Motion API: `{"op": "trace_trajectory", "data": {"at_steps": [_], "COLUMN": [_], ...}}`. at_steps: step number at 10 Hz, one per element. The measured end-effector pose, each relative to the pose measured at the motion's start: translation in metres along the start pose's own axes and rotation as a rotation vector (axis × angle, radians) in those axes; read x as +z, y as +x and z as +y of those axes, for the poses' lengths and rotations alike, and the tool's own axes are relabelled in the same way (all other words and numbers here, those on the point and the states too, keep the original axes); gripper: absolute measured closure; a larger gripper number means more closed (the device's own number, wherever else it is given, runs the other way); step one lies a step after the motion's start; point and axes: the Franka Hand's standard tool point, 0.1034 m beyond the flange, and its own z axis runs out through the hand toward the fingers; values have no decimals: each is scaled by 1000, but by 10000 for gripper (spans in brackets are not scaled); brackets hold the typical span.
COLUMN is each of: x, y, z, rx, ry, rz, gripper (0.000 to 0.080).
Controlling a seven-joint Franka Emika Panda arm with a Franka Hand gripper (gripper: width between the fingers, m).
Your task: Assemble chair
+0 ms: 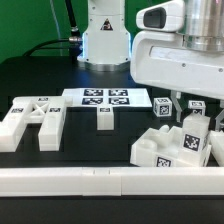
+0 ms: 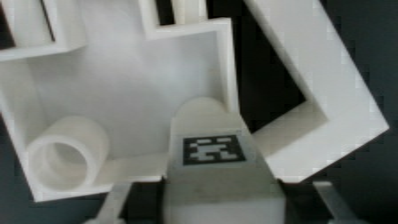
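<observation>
Fingers (image 2: 134,205): two, grey, standing on either side of a tagged chair piece (image 2: 214,150). That piece fills the narrow gap between them. The pads most likely press it.

Tagged chair piece: white, with one black-and-white tag facing the wrist camera. It stands upright in a corner of a chair slab (image 2: 143,80).

Chair slab: white, broad, with raised edges and a round socket (image 2: 63,155) near one corner.

Chair cluster (image 1: 170,150): at 4 o'clock in the exterior view, below the white wrist housing (image 1: 180,50). It is made up of several blocky tagged pieces, touching or just beside one another.

Long chair pieces (image 1: 35,122): two, at 8 o'clock in the exterior view, side by side on the dark bench (image 1: 30,85), well apart from the cluster.

Small chair piece (image 1: 105,118): near the centre of the exterior view, just at 6 o'clock of the marker board (image 1: 105,97).

Marker board: flat on the bench, carrying several tags.

Plain rail (image 1: 100,182): white, untagged, running across the exterior view at 6 o'clock.

Robot base (image 1: 103,35): white, at 12 o'clock in the exterior view.
</observation>
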Motion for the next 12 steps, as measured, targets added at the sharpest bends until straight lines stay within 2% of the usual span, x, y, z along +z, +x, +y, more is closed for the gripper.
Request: {"op": "trace_trajectory", "data": {"at_steps": [1, 2, 3, 4, 6, 11, 12], "x": [-1, -11, -20, -27, -33, -30, -29], "y": [0, -2, -6, -9, -8, -11, -16], "z": [-1, -4, 0, 6, 32, 31, 41], "rx": [-12, -79, -140, -225, -329, -332, -426], "ry": [2, 11, 15, 15, 11, 8, 11], "rz": [1, 7, 6, 5, -2, -5, 0], "gripper": [447, 263, 263, 174, 157, 151, 151]}}
